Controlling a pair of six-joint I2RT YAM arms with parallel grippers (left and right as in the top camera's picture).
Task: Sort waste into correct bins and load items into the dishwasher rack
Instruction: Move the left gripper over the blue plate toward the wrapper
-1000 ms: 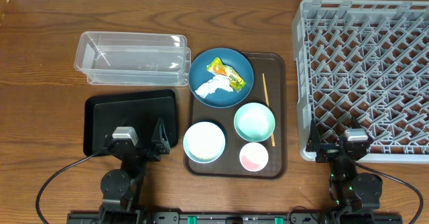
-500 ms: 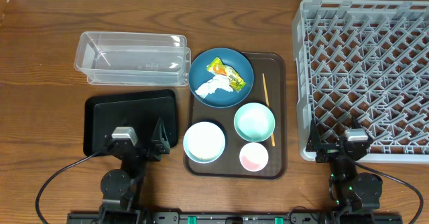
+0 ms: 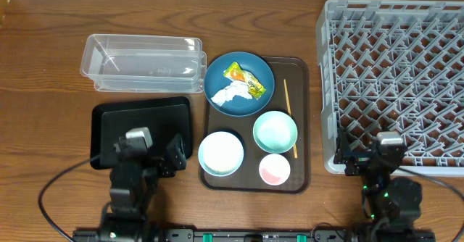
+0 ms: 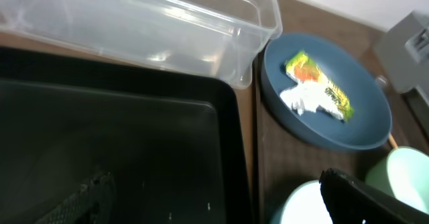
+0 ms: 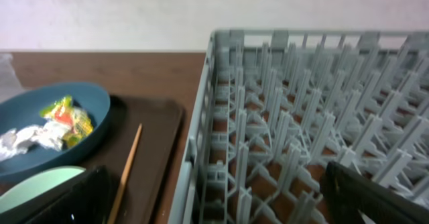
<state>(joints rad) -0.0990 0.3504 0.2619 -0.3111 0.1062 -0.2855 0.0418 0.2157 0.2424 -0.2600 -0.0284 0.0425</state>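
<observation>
A dark blue bowl (image 3: 239, 82) holds a yellow-orange-green snack wrapper (image 3: 246, 81) and a white tissue (image 3: 226, 95); both also show in the left wrist view, the wrapper (image 4: 318, 83) above the tissue (image 4: 301, 100). The mint-green bowl (image 3: 275, 131), white blue-rimmed bowl (image 3: 221, 153), pink cup (image 3: 275, 169) and wooden stick (image 3: 289, 119) lie on the brown tray. My left gripper (image 3: 145, 149) hangs open over the black tray (image 3: 141, 119), nothing between its fingers. My right gripper (image 3: 377, 159) is open over the grey dishwasher rack's (image 3: 395, 68) near-left corner.
The clear plastic tub (image 3: 141, 61) sits behind the black tray, beside the blue bowl. The brown serving tray (image 3: 301, 75) lies between the black tray and the rack. The rack's left wall (image 5: 201, 137) rises next to the stick (image 5: 127, 170).
The left arm has turned slightly and its gripper has shifted a little over the black tray. The right gripper has risen slightly. Both stay open; no object has moved.
</observation>
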